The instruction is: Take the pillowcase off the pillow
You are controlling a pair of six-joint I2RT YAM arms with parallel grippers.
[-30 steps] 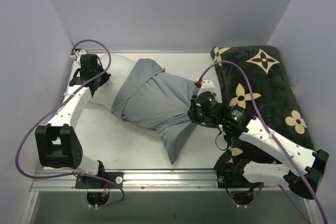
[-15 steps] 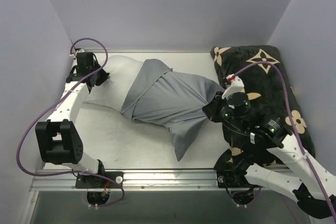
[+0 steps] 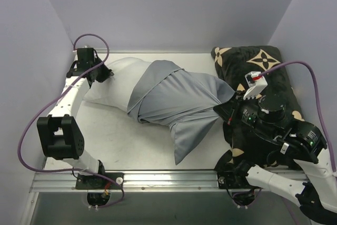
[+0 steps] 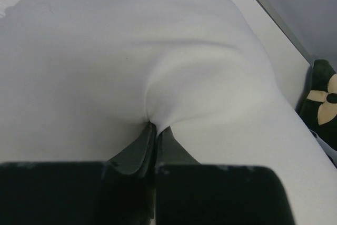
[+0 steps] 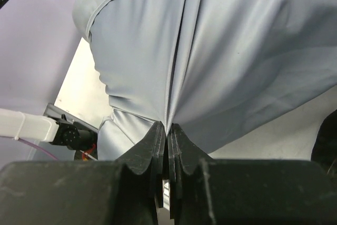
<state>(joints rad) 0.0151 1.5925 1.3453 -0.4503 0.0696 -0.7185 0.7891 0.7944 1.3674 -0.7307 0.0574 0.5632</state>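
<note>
Two arms on the job, one at each end of the bundle.

Table (image 3: 121, 140): white top, the cushion sits on it.

Pillowcase (image 3: 174, 98): blue-grey, wrinkled, held up diagonally over the middle of the table. It covers the right part of the pillow (image 3: 113, 77), and a loose flat tail fans out toward the near edge.

The pillow's white left end sticks out of the sleeve, bare, at the far-left corner of the table.

Black cushion (image 3: 263, 69) with beige flowers: along the right side, well clear of the pillow's bare end. The right arm hangs partly over it.

Right gripper (image 5: 167, 130): jaws pinched together on a fold of the pillowcase, with taut pleats radiating from the pinch. In the top view the pinch is at the sleeve's right corner — just beside the cushion's left edge.

Left gripper (image 4: 152, 126): jaws closed on a pucker of white pillow fabric at the bare end — cloth dimples inward at the tips.
</note>
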